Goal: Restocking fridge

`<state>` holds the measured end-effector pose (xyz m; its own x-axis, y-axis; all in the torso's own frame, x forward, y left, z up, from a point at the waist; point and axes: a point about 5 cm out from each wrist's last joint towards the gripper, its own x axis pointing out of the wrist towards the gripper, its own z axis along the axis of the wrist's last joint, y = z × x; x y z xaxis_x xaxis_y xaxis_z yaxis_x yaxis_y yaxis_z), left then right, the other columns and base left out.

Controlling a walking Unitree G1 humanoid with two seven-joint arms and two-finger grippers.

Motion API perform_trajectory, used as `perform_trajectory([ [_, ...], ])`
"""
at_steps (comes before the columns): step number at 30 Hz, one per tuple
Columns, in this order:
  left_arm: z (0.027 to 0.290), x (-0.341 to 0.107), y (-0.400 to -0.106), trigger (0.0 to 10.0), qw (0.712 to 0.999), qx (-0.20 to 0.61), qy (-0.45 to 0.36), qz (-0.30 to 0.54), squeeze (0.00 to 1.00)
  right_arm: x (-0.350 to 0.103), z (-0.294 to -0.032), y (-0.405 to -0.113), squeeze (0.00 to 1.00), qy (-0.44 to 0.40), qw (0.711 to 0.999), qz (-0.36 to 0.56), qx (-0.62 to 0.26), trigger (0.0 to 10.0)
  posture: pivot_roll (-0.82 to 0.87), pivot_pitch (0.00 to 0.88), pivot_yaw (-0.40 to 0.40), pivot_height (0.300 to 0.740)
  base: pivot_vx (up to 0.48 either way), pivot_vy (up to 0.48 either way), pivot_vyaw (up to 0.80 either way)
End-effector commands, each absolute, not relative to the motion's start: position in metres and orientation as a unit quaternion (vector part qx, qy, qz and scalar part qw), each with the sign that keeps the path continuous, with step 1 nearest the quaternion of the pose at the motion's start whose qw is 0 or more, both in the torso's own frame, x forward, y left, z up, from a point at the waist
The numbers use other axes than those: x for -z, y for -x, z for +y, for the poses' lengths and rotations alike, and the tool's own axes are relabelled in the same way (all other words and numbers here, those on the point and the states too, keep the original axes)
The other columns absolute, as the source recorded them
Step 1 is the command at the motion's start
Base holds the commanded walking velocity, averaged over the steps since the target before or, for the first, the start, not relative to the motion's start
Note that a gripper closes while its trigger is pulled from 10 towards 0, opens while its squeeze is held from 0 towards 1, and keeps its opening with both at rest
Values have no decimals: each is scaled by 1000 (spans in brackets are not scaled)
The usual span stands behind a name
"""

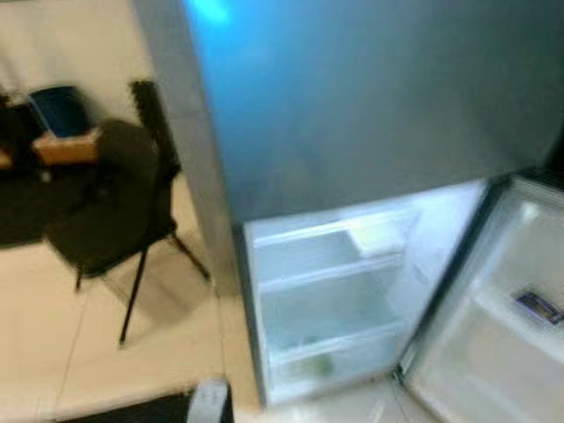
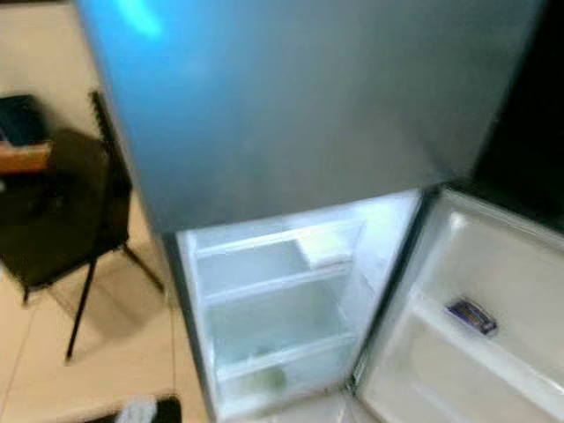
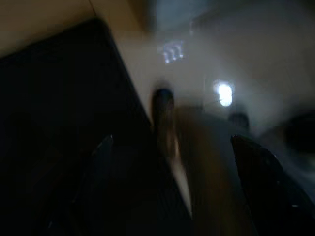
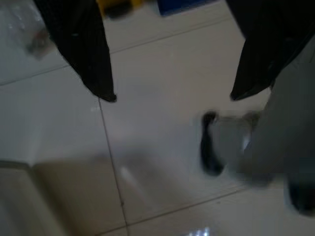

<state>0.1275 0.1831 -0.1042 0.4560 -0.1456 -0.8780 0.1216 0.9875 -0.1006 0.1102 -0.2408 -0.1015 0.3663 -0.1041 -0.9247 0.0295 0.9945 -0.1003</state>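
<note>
The fridge (image 1: 352,159) stands ahead with its upper door shut and its lower door (image 2: 476,335) swung wide, baring lit white shelves (image 1: 330,264) and a small dark packet (image 2: 471,315) on the door's rack. Beside the fridge, a dark chair (image 1: 110,198) stands on pale floor tiles (image 1: 53,344). In front of the fridge, the right gripper (image 4: 172,96) hangs over the tiles with fingers spread and nothing between them; the left gripper (image 3: 170,152) is likewise released, in dark blur.
</note>
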Motion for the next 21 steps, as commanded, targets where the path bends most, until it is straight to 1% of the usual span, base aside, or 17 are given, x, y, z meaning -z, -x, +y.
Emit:
perform_trajectory([
  [1, 181, 107, -120, 10000, 842, 81, 14, 533, 0, 104, -238, -105, 0, 34, 821, 568, 35, 10000, -8, 0, -46, 740, -375, 0, 0],
  [19, 179, 107, -121, 10000, 842, 85, 13, 532, 0, 105, -237, -101, 0, 29, 819, 572, 36, 10000, -14, 0, -42, 740, -378, 0, 0],
  [21, 180, 107, -122, 10000, 844, 84, 6, 530, 0, 105, -236, -101, 0, 29, 819, 572, 36, 10000, -14, 0, -42, 740, 0, 0, 0],
])
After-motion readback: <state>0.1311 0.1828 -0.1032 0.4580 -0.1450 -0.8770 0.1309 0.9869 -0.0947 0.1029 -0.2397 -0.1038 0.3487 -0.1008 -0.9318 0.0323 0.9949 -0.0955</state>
